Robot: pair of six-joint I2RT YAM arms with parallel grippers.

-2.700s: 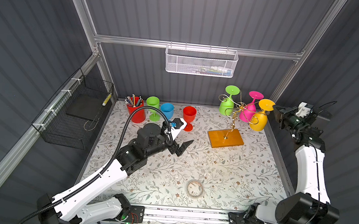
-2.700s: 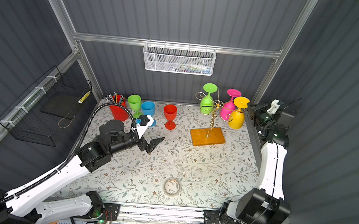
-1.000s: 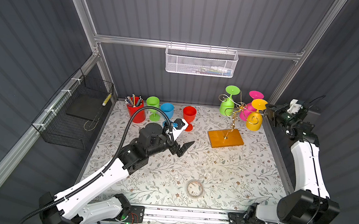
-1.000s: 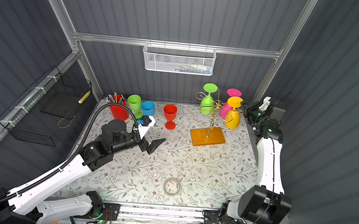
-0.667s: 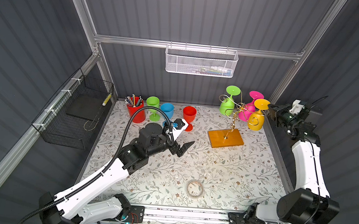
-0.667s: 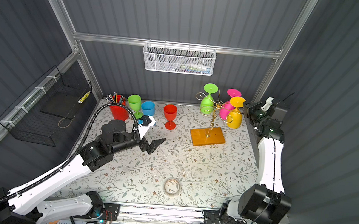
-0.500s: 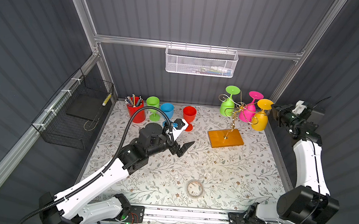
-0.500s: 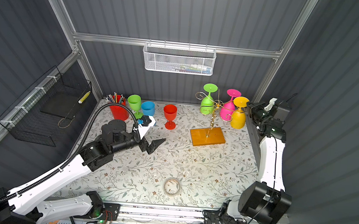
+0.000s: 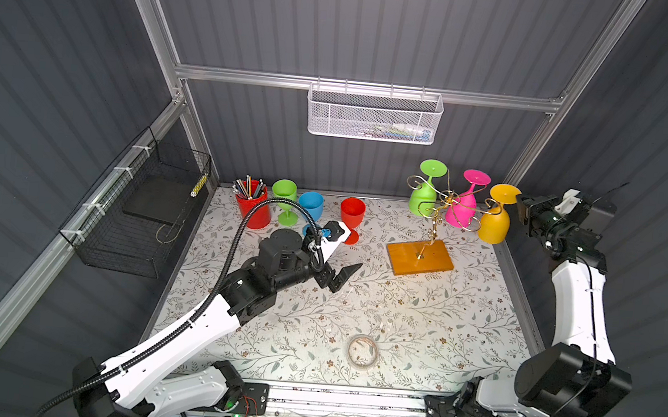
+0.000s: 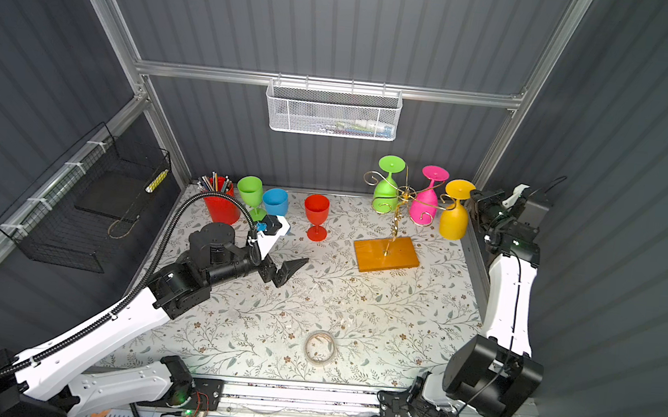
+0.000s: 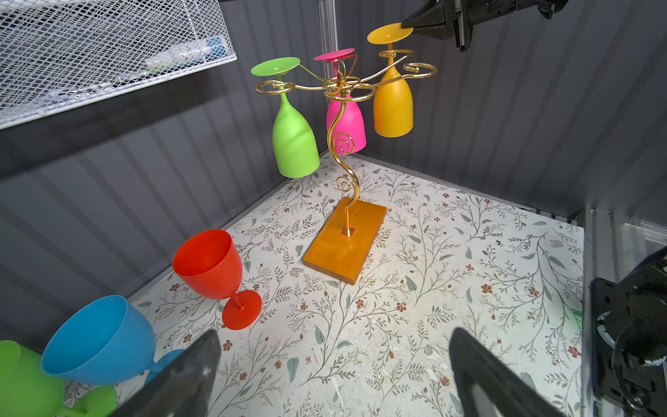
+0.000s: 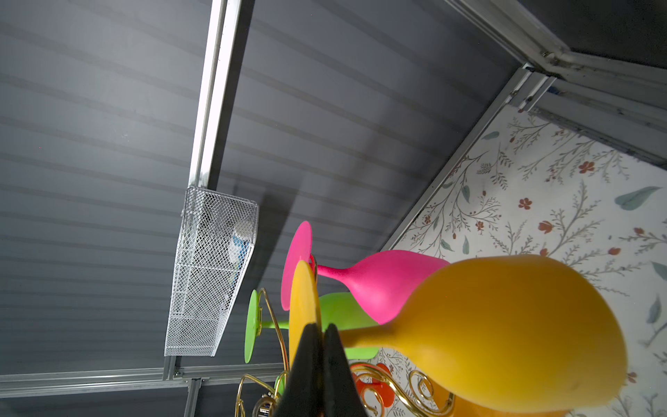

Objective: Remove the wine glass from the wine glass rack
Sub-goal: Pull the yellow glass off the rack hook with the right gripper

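The wine glass rack (image 9: 419,257) (image 10: 386,254) (image 11: 344,242), gold wire on an orange-brown wooden base, stands at the back right of the table. Three glasses hang upside down on it: green (image 9: 422,197), pink (image 9: 463,211) and yellow (image 9: 493,225) (image 10: 453,221) (image 11: 392,104). My right gripper (image 9: 519,200) (image 10: 471,195) (image 12: 321,330) is shut on the rim of the yellow wine glass's foot. The glass's stem still sits in a gold spiral arm. Left of the rack, my left gripper (image 9: 344,277) (image 10: 292,273) (image 11: 334,361) hovers open and empty over the table.
A red glass (image 9: 351,215), a blue glass (image 9: 311,205) and a green glass (image 9: 284,196) stand upright at the back left beside a red pencil cup (image 9: 253,206). A tape roll (image 9: 362,351) lies near the front. A white mesh basket (image 9: 374,115) hangs on the back wall, a black wire basket (image 9: 136,207) on the left wall.
My right gripper has drawn the yellow glass to the right, outward from the rack's stem. The left arm has stayed still.
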